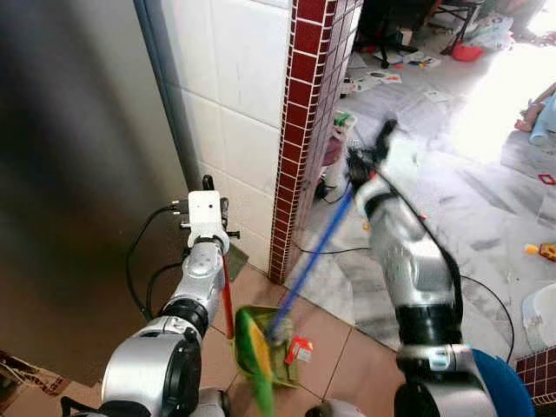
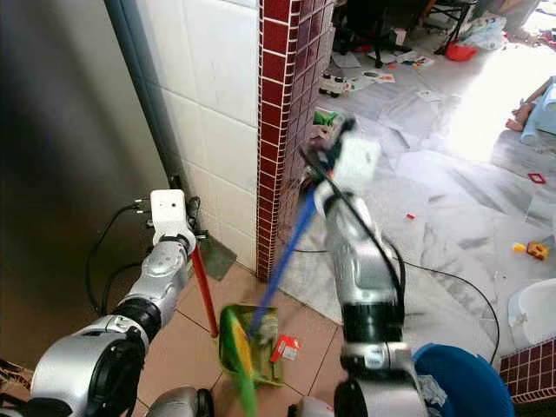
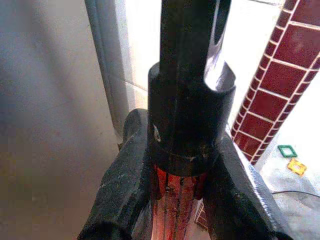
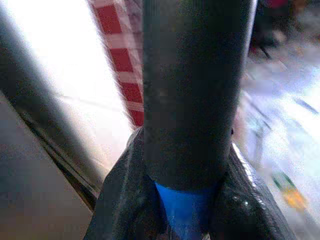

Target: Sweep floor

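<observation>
Lived-in home: tiled pillar (image 1: 304,130), toys (image 1: 546,250) strewn on marble floor (image 1: 486,191).

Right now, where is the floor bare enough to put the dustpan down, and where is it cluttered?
Bare tan tiles lie between the dustpan and the brick pillar. The grey floor beyond is strewn with papers and toys; a cable crosses it.

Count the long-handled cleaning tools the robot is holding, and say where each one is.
2. The red handle of the green dustpan is clamped in the left gripper. The blue broom handle is in the right gripper, slanting down to the dustpan.
</observation>
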Robot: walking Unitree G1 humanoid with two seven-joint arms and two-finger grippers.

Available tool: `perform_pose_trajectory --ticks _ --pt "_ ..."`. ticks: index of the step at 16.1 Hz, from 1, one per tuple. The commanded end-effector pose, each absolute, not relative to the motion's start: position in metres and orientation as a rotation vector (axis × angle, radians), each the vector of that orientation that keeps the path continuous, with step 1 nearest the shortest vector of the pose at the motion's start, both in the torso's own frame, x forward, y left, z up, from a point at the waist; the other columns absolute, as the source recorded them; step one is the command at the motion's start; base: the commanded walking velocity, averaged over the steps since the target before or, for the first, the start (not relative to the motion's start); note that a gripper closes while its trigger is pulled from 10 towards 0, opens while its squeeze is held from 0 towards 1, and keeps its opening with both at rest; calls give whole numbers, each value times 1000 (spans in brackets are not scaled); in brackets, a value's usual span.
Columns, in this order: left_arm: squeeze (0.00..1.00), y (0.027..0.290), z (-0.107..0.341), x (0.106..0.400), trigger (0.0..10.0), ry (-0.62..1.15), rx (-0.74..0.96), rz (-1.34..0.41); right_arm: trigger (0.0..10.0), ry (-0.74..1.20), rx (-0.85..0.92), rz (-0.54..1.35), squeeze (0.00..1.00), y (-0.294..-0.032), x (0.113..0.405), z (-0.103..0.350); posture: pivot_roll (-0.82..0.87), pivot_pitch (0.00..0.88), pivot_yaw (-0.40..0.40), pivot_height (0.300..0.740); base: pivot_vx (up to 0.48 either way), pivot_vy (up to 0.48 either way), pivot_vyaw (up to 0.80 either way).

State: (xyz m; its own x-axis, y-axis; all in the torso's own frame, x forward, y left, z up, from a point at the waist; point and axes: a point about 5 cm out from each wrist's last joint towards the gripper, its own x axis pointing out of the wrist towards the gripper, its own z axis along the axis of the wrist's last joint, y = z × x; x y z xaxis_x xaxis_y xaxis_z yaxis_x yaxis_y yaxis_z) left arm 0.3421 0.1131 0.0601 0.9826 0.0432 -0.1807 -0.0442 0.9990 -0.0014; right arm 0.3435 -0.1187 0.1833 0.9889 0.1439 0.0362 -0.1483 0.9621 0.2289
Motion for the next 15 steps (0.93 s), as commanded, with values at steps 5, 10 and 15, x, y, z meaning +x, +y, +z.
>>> perform_pose_trajectory --ticks 5,10,15 --pt "0 105 56 341 10000 231 -19 -30 10000 -326 -10 234 0 -121 340 246 -214 0 -12 740 0 0 0" --pt "0 99 61 345 10000 229 -29 -134 10000 -311 -172 137 0 -152 334 220 -195 0 0 740 0 0 0" --pt "0 111 64 344 10000 172 1 -92 10000 -142 -240 88 0 -149 332 171 -148 0 15 740 0 0 0"
